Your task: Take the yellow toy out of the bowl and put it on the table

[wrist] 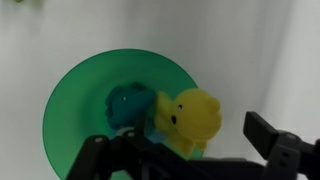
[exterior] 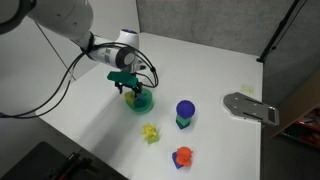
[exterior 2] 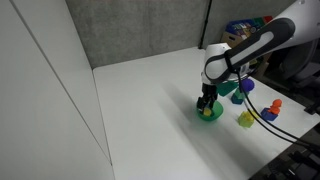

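Note:
The teal-green bowl (wrist: 80, 100) stands on the white table (wrist: 250, 50). The yellow toy (wrist: 188, 117), a chunky figure with dark eyes, sits over the bowl's right rim. My gripper (wrist: 180, 140) is open, with one finger on each side of the toy. The right finger stands clear of the toy. In both exterior views the gripper (exterior: 131, 90) (exterior 2: 206, 100) is lowered right over the bowl (exterior: 141, 103) (exterior 2: 209, 114). The toy rests in the bowl and is not lifted.
A blue round-topped toy on a green base (exterior: 185, 112) (exterior 2: 247, 87), a pale yellow-green spiky toy (exterior: 151, 133) (exterior 2: 245, 119) and an orange toy (exterior: 182, 157) (exterior 2: 276, 104) stand near the bowl. A grey flat object (exterior: 250, 107) lies further off.

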Robot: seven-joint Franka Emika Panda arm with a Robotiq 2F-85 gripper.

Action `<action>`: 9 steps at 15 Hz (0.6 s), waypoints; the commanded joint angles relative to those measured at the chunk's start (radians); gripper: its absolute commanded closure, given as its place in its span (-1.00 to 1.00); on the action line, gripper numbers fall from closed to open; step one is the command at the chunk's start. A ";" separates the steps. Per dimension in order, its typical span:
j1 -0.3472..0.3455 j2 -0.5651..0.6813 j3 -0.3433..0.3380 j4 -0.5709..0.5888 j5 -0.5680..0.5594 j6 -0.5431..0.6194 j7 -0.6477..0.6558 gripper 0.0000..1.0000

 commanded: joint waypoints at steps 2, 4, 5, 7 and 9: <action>-0.021 0.017 0.015 0.053 0.011 -0.062 -0.007 -0.13; -0.024 0.011 0.018 0.057 0.015 -0.075 -0.010 0.19; -0.025 0.006 0.019 0.056 0.016 -0.077 -0.010 0.36; -0.027 -0.002 0.024 0.055 0.019 -0.085 -0.014 0.62; -0.028 -0.009 0.030 0.055 0.022 -0.095 -0.016 0.68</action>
